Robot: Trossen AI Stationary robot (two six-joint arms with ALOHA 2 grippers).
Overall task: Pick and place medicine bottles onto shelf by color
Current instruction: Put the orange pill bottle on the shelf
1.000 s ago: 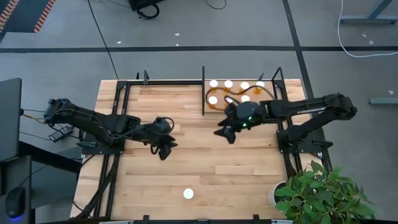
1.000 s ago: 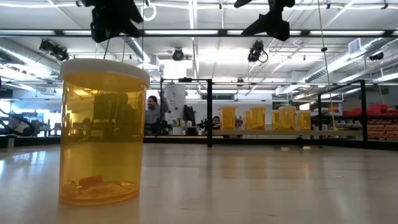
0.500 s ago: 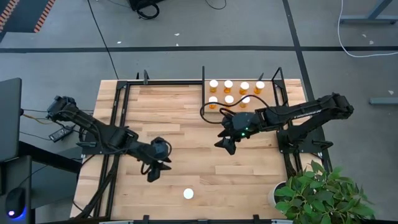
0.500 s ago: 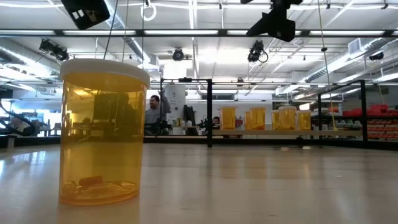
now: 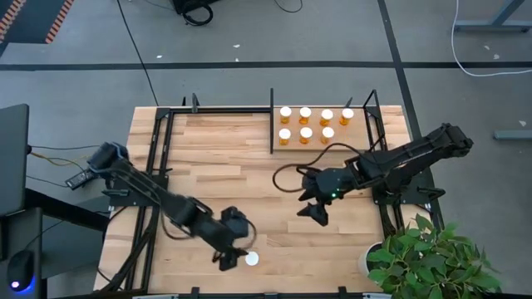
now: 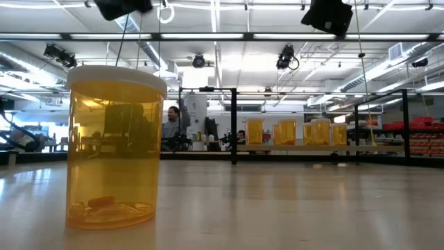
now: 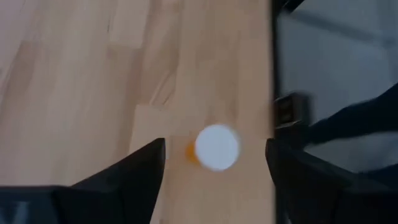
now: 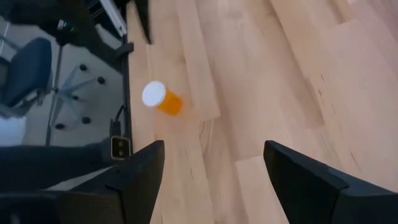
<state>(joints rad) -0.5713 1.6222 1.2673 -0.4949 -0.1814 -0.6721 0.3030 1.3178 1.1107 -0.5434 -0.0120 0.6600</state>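
Medicine bottle, last one loose, stands upright near the 6 o'clock edge of the worktop; seven others sit on the shelf toward 1 o'clock. Left end effector hangs just beside it at its 9 o'clock, fingers spread wide and empty; right end effector waits mid-worktop, also wide. Judged light, rigid, smooth plastic, easily tipped: grip the orange wall below the white cap.

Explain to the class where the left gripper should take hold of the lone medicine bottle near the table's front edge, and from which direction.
Grip the lone medicine bottle across its orange body just below the white cap, coming straight down. It stands upright with open tabletop all around it, and the left gripper, fingers open, is already close beside it.
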